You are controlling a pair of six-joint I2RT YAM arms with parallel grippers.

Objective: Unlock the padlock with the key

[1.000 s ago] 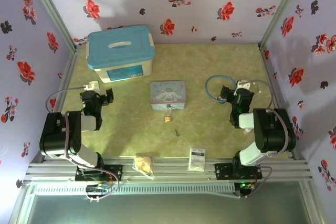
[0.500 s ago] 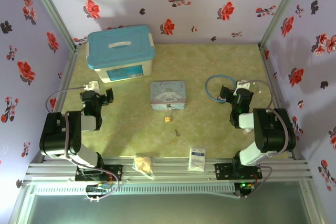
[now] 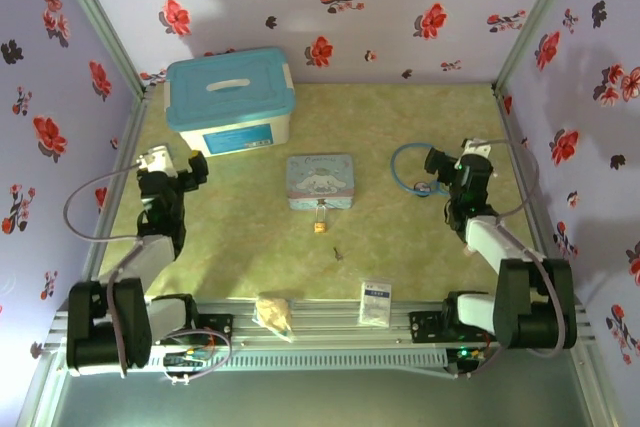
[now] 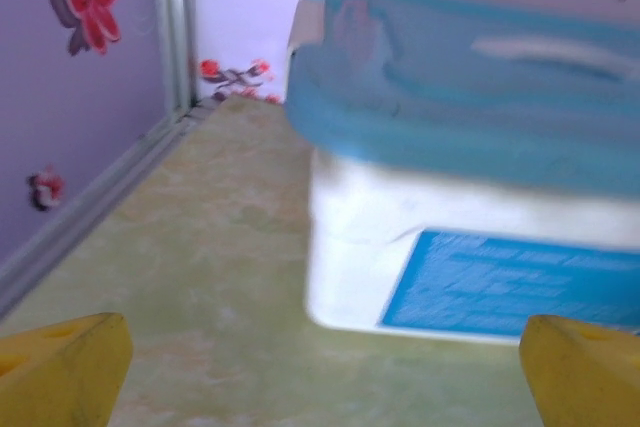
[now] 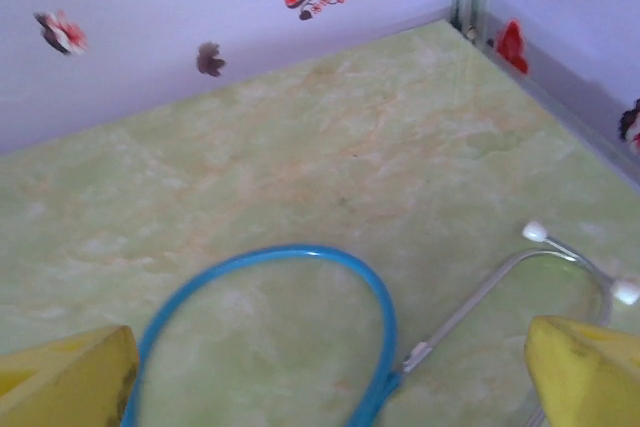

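Both jaws gape, well apart from padlock (image 3: 320,225) and key (image 3: 338,253)

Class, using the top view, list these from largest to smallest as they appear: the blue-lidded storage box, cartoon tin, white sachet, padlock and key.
1. storage box
2. tin
3. sachet
4. padlock
5. key, a thin dark sliver

No two look alike in size, so the order is clear.

padlock (image 3: 320,224) in front of tin (image 3: 320,179), key (image 3: 338,253) nearer & R, box (image 3: 230,97) far L, sachet (image 3: 376,302) nr edge
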